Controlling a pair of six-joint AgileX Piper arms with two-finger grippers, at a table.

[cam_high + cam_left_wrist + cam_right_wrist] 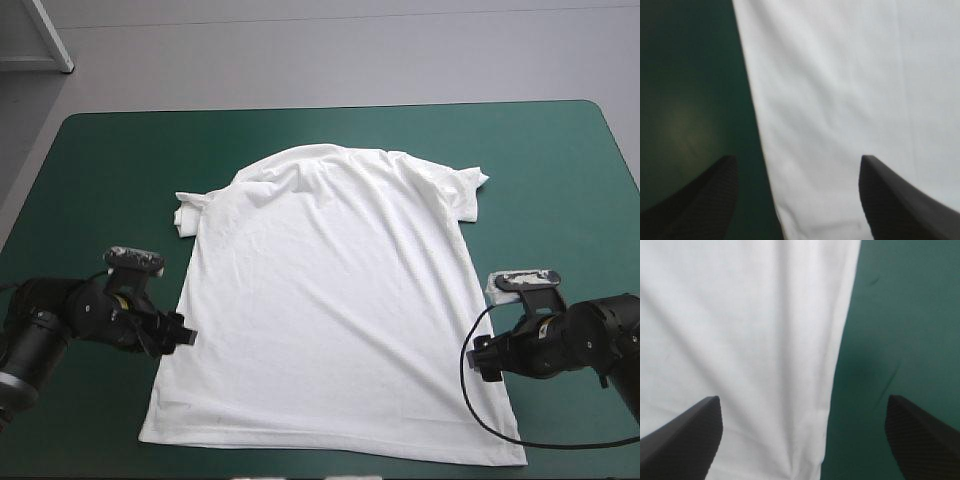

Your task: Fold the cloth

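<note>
The white T-shirt lies spread flat in the middle of the teal-green cover. Its neck points to the far edge and its bottom hem is near the front edge. The left gripper is wide open at the shirt's left side edge, with one black finger over the cover and one over the shirt. The right gripper is wide open the same way at the right side edge. I cannot tell how high the fingers are, or if they touch the cloth.

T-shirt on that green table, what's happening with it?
Two robot arms are about to fold the white T-shirt, which lies spread flat on the table. The left gripper sits at the shirt's left side edge and the right gripper at its right side edge. Both have their fingers open astride the edge, gripping nothing yet. No fold has been made.
</note>
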